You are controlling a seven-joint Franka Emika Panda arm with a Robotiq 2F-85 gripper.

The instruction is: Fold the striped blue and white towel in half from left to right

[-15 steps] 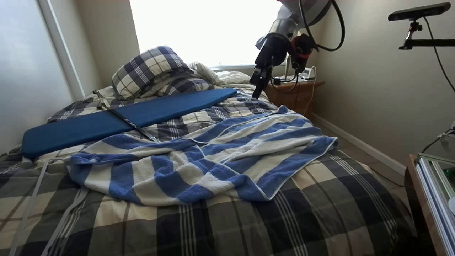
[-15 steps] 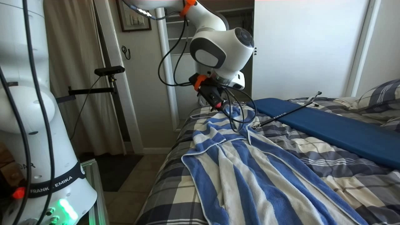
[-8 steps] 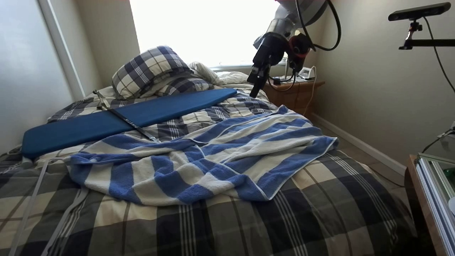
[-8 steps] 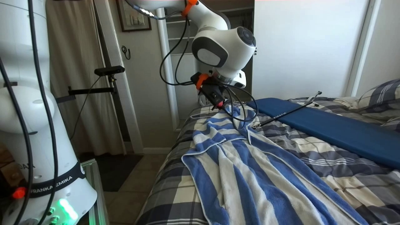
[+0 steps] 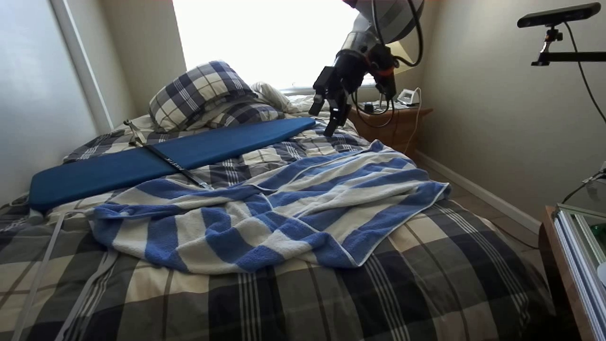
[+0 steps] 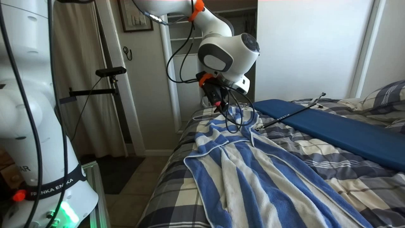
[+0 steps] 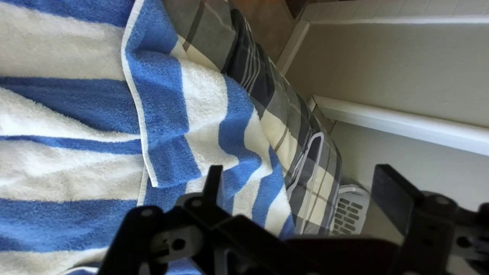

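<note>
Towel (image 5: 265,222) lying rumpled on surface (image 5: 265,308), long axis running lower left to upper right in exterior view. End effector (image 5: 322,122) hovering above, not touching, jaws spread, gripping nothing. In wrist view, towel's tapering end showing between jaws, beyond them; coming fold probably needing descent toward it.

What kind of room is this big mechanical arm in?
It looks like a bedroom, probably in someone's home: there's a large plaid-covered bed, a plaid pillow on it, and what seems to be a wooden nightstand alongside.
</note>
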